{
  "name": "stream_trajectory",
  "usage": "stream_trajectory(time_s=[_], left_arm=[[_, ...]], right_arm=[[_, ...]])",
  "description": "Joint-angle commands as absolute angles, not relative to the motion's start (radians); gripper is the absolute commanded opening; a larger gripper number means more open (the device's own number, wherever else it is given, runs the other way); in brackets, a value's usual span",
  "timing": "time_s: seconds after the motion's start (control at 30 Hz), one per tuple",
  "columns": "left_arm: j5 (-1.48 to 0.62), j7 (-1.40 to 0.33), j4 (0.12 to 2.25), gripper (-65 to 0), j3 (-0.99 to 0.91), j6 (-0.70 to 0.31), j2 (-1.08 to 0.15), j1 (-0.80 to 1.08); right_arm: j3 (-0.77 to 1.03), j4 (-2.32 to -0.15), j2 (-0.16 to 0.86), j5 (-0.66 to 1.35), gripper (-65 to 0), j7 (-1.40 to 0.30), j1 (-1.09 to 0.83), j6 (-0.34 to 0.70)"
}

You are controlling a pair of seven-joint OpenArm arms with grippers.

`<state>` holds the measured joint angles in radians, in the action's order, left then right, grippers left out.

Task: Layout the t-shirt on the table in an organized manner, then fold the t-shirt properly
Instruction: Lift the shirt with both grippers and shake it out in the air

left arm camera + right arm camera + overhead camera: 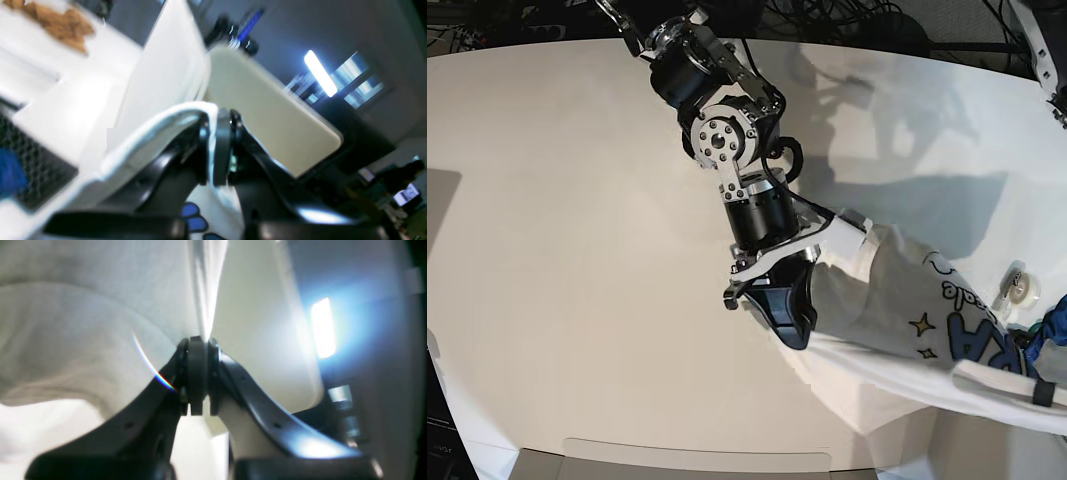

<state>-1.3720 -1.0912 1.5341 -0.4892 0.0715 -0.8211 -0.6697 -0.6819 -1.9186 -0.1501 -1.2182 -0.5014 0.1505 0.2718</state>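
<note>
shirt [897, 320]: white tee, seen lifted and stretched between the two arms over the near right part of the counter, not laid flat at all. Blue lettering and little yellow stars are shown on the side facing up in the base view.

counter [577, 250]: big off-white top. The part left of the shirt is bare, and a shadow of the shirt is thrown onto the far right part.

right jaws [197, 373]: pressed together on a fold of the shirt. In the right wrist view the white cloth is seen bunched up and running off to the left from the pinch. In the base view this arm is seen reaching down to the shirt's left end.

left jaws [220, 146]: also squeezed tight on the shirt, with a white edge draped over the tips and a bit of blue print hanging below them in the left wrist view (pretty blurry tbh). In the base view only a bit of this arm is seen, at the top right corner, and the jaws are out of frame.

tape roll [1017, 285]: a small clear roll can be made out on the counter just right of the lettering.

blue cloth [1055, 325]: a bit is seen at the right edge, beside the shirt.
</note>
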Motion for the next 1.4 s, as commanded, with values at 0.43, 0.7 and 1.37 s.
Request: stream_trajectory(time_s=[0.43, 0.7, 1.37], left_arm=[[-1.392, -1.026, 1.534, -65.0, -0.292, 0.101, -0.918, -1.156], [-1.392, -0.989, 1.415, -65.0, -0.07, 0.101, -0.878, -1.309], [-1.254, -0.989, 1.331, -65.0, 0.064, 0.101, -0.292, -1.109]], right_arm=[[-0.845, -2.048, -0.157, -1.302, -65.0, -0.529, 0.361, 0.243], [-0.839, -2.048, -0.157, -1.302, -65.0, -0.49, 0.447, 0.242], [-0.378, -2.048, -0.111, -1.19, -65.0, -0.489, -0.193, 0.242]])
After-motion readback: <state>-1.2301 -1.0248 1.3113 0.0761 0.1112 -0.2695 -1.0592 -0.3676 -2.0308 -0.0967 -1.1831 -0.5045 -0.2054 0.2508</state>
